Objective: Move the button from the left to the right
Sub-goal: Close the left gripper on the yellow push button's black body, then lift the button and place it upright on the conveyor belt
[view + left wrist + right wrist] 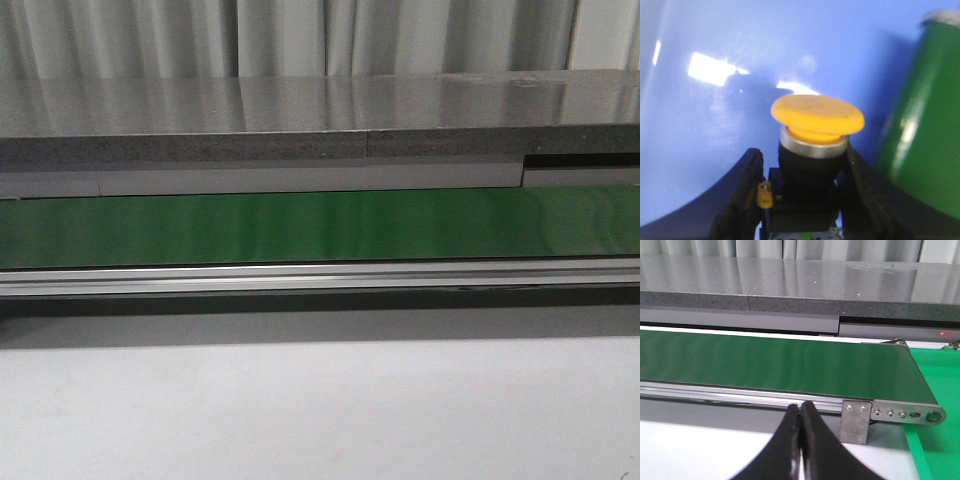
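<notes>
Left pincer [802,200] clamped on button [815,135]: black fingers [742,195] press both sides of black body, yellow cap above silver collar, over glossy blue surface [715,110]. Green object [927,145] just beside. Right pincer [800,440] pressed together, empty, above white bench [695,450], near green conveyor belt [775,365] with metal end bracket [902,414]. Front view: belt, grey shelf [300,115], no arms, no button.

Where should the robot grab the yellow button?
On the black boxy body under the yellow cap, one finger on each flat side. The cap is rounded and overhangs, so probably slippery. The left gripper already sits around the body this way.
</notes>
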